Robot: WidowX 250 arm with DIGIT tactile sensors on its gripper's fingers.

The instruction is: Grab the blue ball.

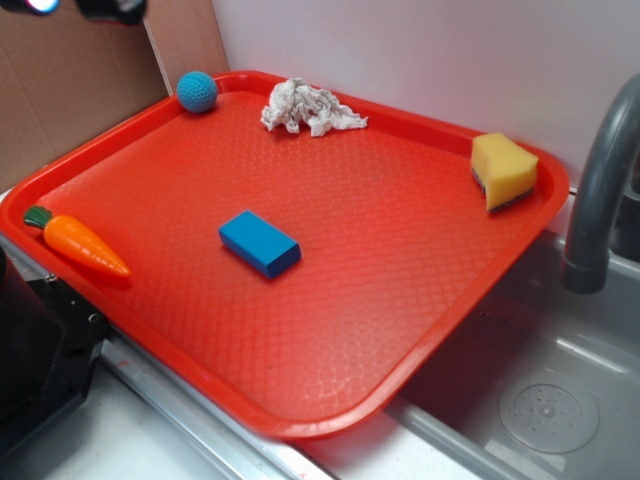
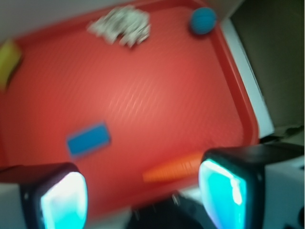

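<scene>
Barely started: claw (image 2: 143, 193) spread apart, empty, hanging high over near tray (image 2: 248, 102) edge; blue ball (image 2: 203, 20) untouched in far corner, well ahead and right of claw; approach, descent, grasp all remain

White wall (image 1: 420, 50), grey sink (image 1: 540, 380)

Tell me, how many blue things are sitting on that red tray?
2. The blue ball sits in the tray's far left corner against the rim; the flat blue block lies near the middle. Nothing seems hidden.
</scene>
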